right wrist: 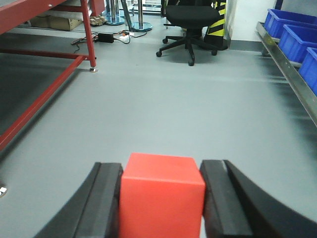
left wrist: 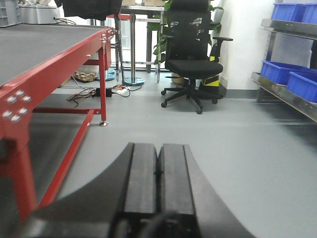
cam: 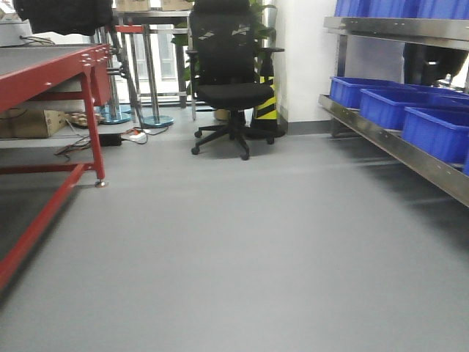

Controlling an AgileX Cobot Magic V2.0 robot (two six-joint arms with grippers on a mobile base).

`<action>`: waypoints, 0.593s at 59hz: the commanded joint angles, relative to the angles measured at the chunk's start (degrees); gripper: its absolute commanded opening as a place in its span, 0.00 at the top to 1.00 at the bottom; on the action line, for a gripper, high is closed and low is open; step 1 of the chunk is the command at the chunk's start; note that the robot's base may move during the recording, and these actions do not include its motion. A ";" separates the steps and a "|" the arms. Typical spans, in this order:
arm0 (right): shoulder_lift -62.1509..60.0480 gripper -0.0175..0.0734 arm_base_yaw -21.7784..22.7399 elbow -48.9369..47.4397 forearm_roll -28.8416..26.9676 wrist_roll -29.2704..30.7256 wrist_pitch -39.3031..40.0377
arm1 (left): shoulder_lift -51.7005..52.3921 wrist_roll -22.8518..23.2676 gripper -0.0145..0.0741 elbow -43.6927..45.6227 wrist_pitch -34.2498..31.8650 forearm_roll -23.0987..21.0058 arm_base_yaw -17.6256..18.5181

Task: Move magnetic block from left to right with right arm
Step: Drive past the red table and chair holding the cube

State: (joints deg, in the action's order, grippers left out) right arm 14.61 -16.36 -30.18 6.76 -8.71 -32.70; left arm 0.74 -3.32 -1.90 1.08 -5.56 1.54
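The right pincer (right wrist: 161, 164) is clamping the magnetic block (right wrist: 161, 198). Its two black fingers (right wrist: 106, 198) are pressing flat against the cube's left and right faces, with no gap showing on either side. The block is sitting squarely in the middle of the jaws, its top and front faces showing and its front edge running square across the jaws. Being a cube, it is offering no long axis to line up. What counts now is that the block is already inside the grip, so the coming move looks like a carry toward the robot's right and then a release.

The left pincer (left wrist: 158, 148) is resting with its fingers pressed together on nothing, and it is taking no part.

Beyond the right pincer, only grey floor (right wrist: 163, 109) is showing under and ahead of the block. The block is hanging well above table height, but I cannot tell whether any surface is lying directly beneath it. The red-framed desk (left wrist: 34, 44) is standing off to the left. An office chair (right wrist: 190, 12) is standing farther ahead, and blue bins (right wrist: 292, 34) are lining a metal shelf on the right. The front-facing view is showing neither arm nor the block, and no drop spot is appearing in any view.
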 commanded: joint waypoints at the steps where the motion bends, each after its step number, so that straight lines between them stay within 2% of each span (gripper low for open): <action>1: 0.67 0.57 0.31 -1.67 0.65 0.52 5.13 | 0.80 0.34 0.98 -0.54 -4.79 -0.27 -0.16; 35: 0.67 0.57 0.31 -1.67 0.65 0.52 5.13 | 0.70 0.34 0.98 -0.54 -4.79 -0.27 -0.16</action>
State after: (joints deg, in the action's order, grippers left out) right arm 14.61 -16.36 -30.18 6.76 -8.71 -32.70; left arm 0.74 -3.32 -1.90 1.08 -5.56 1.54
